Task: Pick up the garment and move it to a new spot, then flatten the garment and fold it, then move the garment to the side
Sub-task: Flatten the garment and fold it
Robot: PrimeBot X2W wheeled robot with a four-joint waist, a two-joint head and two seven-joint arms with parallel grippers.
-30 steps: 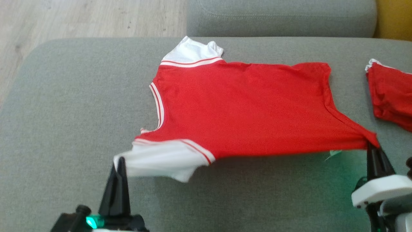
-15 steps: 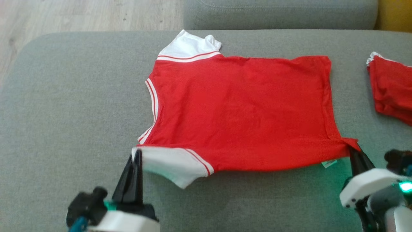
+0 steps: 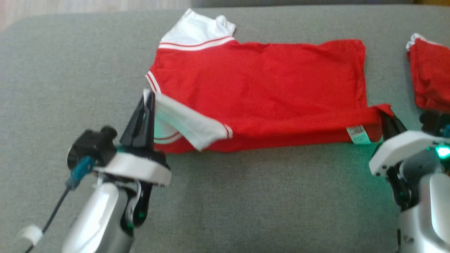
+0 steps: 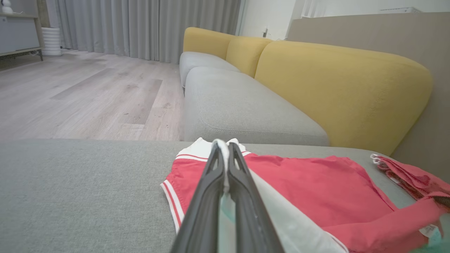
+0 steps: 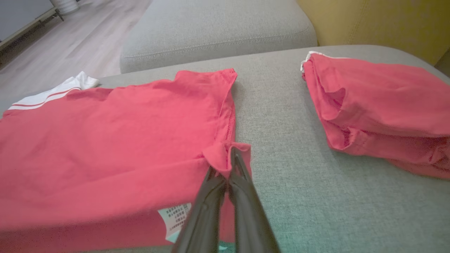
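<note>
The garment (image 3: 267,80) is a red T-shirt with white striped sleeves, spread on the grey cushion (image 3: 246,196). Its near long edge is lifted and rolled over the body, with a care label (image 3: 358,134) showing underneath. My left gripper (image 3: 148,96) is shut on the white near sleeve (image 3: 182,121), raised over the shirt's left part. In the left wrist view the left gripper (image 4: 223,144) pinches white cloth between its tips. My right gripper (image 3: 386,114) is shut on the red hem corner; the right gripper (image 5: 230,154) shows that corner (image 5: 225,153) folded over its tips.
A second red garment (image 3: 430,77) lies bunched at the cushion's right edge, close to my right wrist. A further grey seat (image 4: 239,105) and yellow backrests (image 4: 337,88) stand beyond. Wooden floor (image 4: 84,95) lies off the far left.
Both grippers have carried the shirt's near edge away from me, over the body, so the sleeve and hem corner are now held up over the shirt. The head camera has tilted down.
</note>
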